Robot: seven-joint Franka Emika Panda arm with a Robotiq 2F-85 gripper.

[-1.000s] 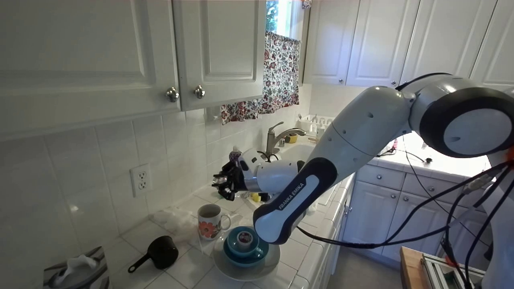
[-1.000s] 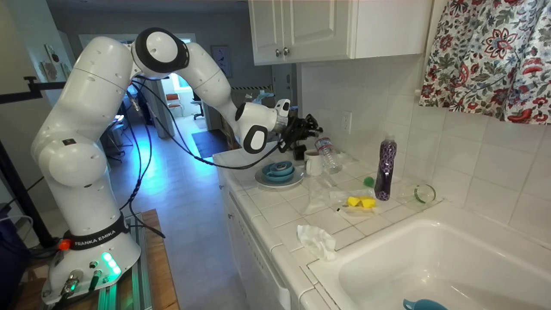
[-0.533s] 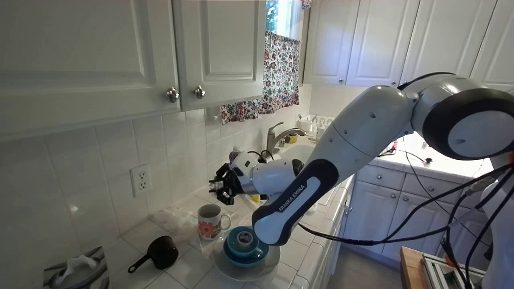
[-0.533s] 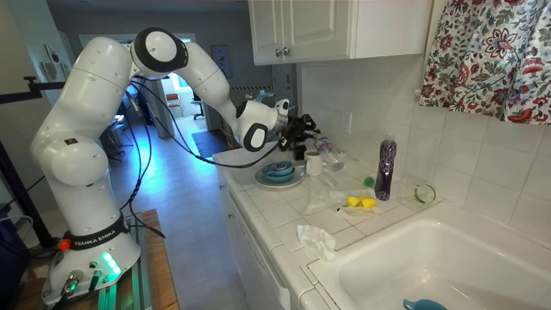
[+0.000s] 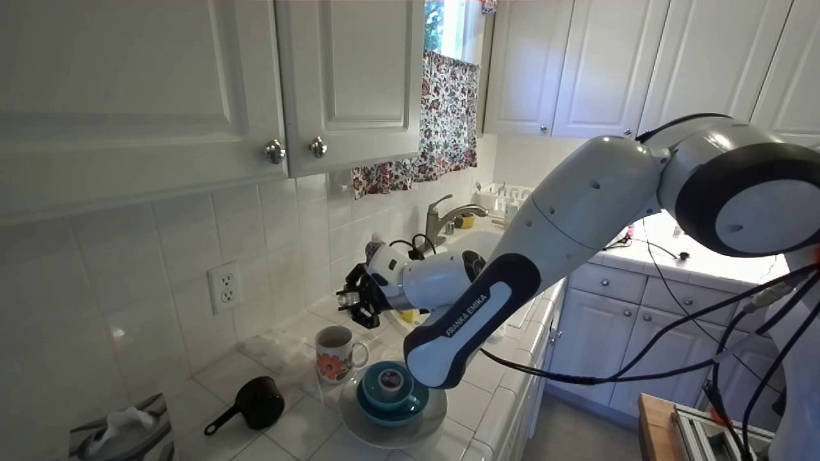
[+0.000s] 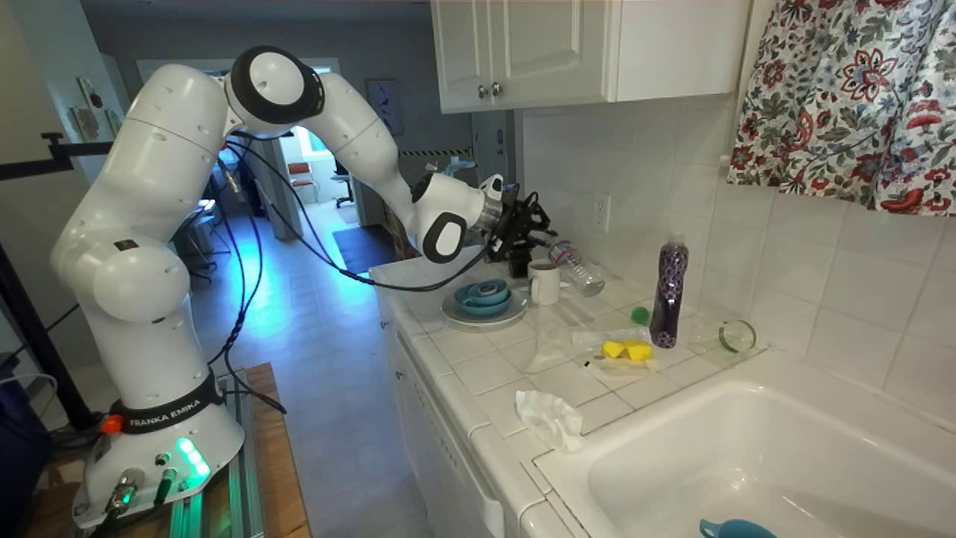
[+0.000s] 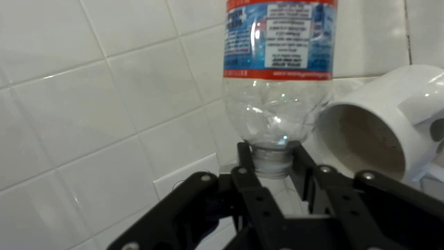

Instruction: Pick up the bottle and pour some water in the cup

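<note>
Gripper [image 7: 270, 154] and bottle [image 7: 279, 86] meet at the bottle's neck: two fingers squeeze it from either side, near the cup [image 5: 334, 358] and higher than its rim. The arm [image 6: 134, 217] has its base well apart from the cup and its far end near it. White cabinets [image 5: 352, 70] hang well above the cup. Beneath the cup spreads the tiled counter [image 6: 567, 373]. Set into that, well apart from the cup, is the sink [image 6: 687, 433]. A flowered curtain [image 5: 448, 121] hangs higher than the cup, also well apart.

Just beside the cup lies a plate [image 5: 435, 410]. A purple bottle [image 6: 668, 295] stands upright, well apart from the cup on its sink side. The held bottle, clear with a red and blue label, tilts near the cup, base lower than neck; whether it touches cup or counter I cannot tell. Near the cup, on the plate, sits a teal bowl [image 5: 391, 419]. A black pan [image 5: 261, 403] lies near the cup, on the side away from the sink. White with an orange flower, the cup stands upright, handle toward the plate. Yellow pieces [image 6: 627, 350] lie well apart from the cup.
</note>
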